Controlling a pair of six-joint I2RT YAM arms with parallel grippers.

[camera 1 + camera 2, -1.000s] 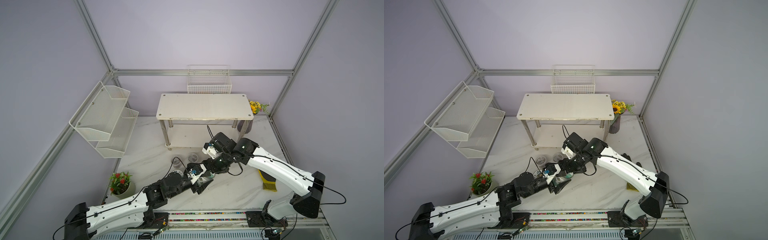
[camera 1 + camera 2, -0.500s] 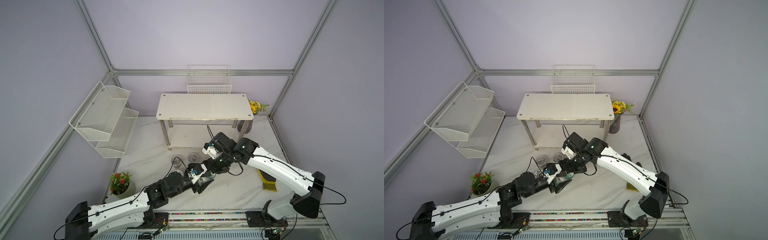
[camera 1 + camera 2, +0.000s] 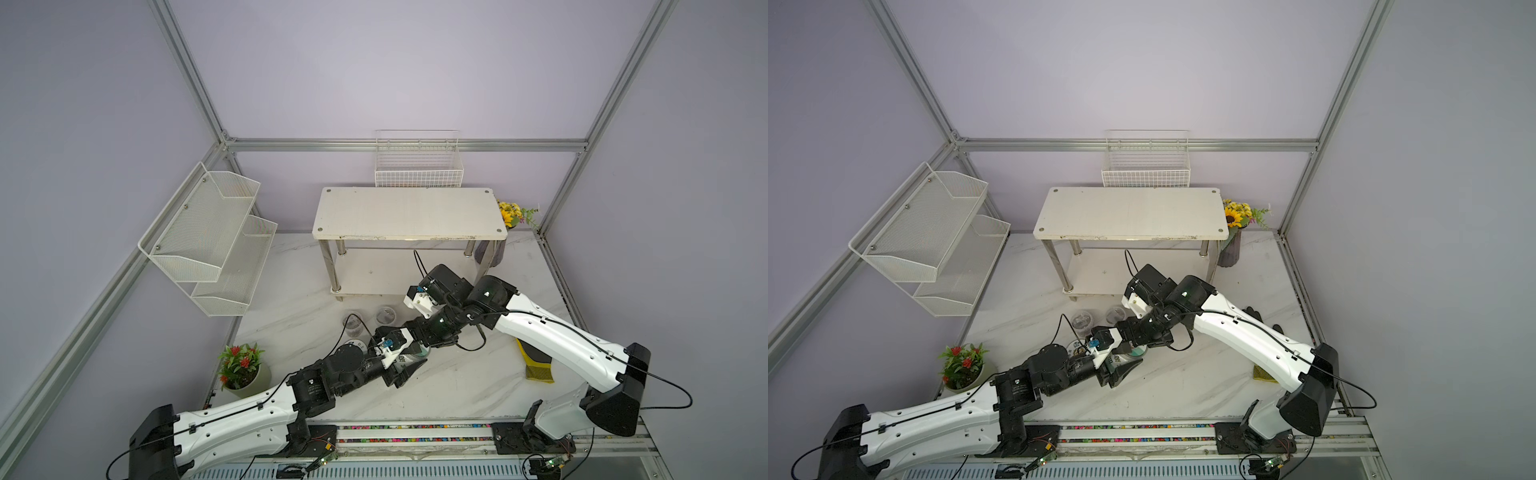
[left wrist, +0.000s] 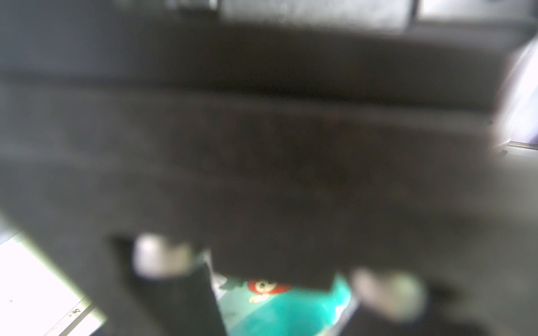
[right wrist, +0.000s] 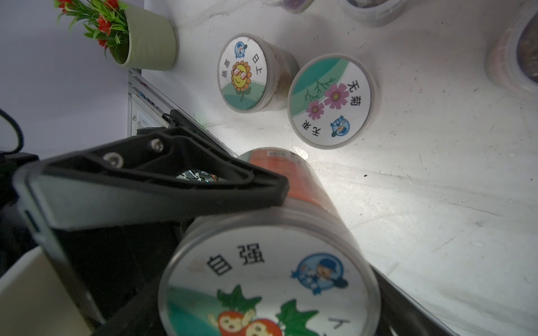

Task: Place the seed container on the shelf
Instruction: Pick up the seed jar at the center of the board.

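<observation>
The two arms meet low over the middle of the desk. Between them hangs the seed container, a clear tub tilted but roughly upright, its lid with the red cartoon fruit facing the right wrist. The left end effector is closed round the tub's body, one black finger lying flat along the wall, and I take that grip to be what carries it clear of the marble. The right end effector straddles the lid end, but I cannot tell whether it pinches or stands loose. It reads as a hand-over, with the left arm at the tub's side and the right arm at its lid from above. The shelf stands well apart behind, its top board bare.
</observation>
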